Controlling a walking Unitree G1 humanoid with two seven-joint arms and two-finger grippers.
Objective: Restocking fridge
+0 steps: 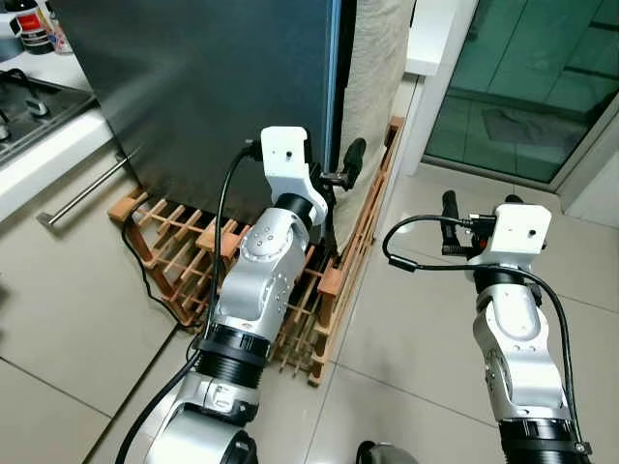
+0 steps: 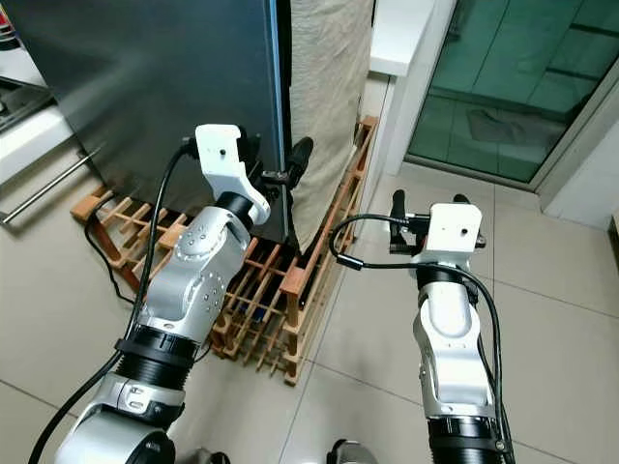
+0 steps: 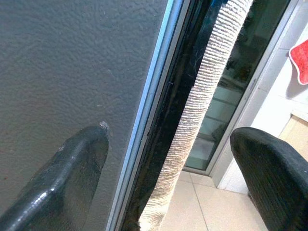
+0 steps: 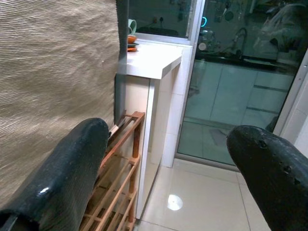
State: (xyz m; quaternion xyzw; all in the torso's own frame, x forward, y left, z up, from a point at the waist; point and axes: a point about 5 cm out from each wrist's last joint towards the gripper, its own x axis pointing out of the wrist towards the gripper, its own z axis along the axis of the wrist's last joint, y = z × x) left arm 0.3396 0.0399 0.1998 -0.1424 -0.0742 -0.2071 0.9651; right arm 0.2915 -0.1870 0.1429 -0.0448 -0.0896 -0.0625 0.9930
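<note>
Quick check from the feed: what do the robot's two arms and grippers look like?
Both arms are silver metal with rounded joints and ribbed black collars lower down. Each wrist ends in a white boxy housing. The left gripper and right gripper each have two long black rounded fingers. A black cable loops along the left arm, another along the right.

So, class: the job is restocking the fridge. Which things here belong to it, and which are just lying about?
Job: fridge door; left hand, open at the door's edge; right hand, open.

Lying about: wooden rack; hanging cloth; stove; glass door.
</note>
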